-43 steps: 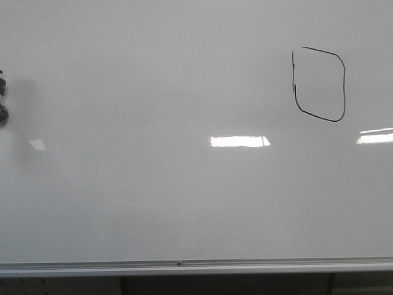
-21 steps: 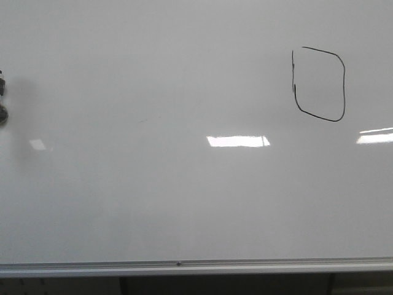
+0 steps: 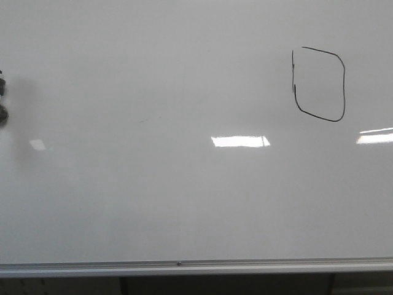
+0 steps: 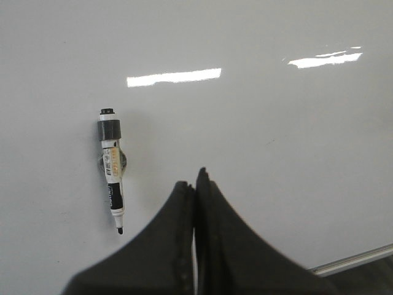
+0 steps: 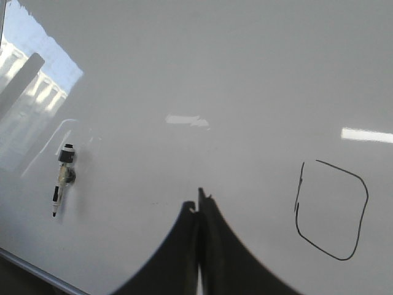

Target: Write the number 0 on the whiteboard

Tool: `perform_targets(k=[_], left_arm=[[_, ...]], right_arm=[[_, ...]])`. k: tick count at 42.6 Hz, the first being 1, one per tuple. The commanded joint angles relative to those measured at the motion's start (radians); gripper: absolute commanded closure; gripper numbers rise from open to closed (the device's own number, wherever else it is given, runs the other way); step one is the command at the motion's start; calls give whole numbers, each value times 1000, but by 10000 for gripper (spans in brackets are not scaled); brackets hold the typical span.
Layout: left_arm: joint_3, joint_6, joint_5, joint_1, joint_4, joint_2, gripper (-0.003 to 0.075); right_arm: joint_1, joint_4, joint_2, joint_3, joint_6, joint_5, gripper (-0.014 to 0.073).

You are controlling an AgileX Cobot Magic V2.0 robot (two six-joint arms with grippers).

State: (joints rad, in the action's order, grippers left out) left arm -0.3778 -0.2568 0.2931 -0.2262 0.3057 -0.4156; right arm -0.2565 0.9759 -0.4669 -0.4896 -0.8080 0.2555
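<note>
Drawn in thin black line on the whiteboard, upper right in the front view: a boxy loop reading as a 0, not quite joined at its top left corner. Printed label on the marker, too small to read. No other text legible.

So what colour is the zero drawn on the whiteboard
Black: the number 0 is a thin black outline on the grey-white whiteboard, clearest in the front view.
</note>
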Motion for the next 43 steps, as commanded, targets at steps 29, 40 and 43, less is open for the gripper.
perform_targets(k=[29, 40, 43], left_arm=[[408, 342, -293, 216, -295, 439, 740], [406, 342, -196, 237, -295, 439, 740], [406, 342, -196, 237, -295, 439, 740]], right_arm=[[0, 23, -3, -28, -10, -32, 662], [0, 23, -3, -28, -10, -28, 662], [0, 23, -3, -28, -10, -26, 662]])
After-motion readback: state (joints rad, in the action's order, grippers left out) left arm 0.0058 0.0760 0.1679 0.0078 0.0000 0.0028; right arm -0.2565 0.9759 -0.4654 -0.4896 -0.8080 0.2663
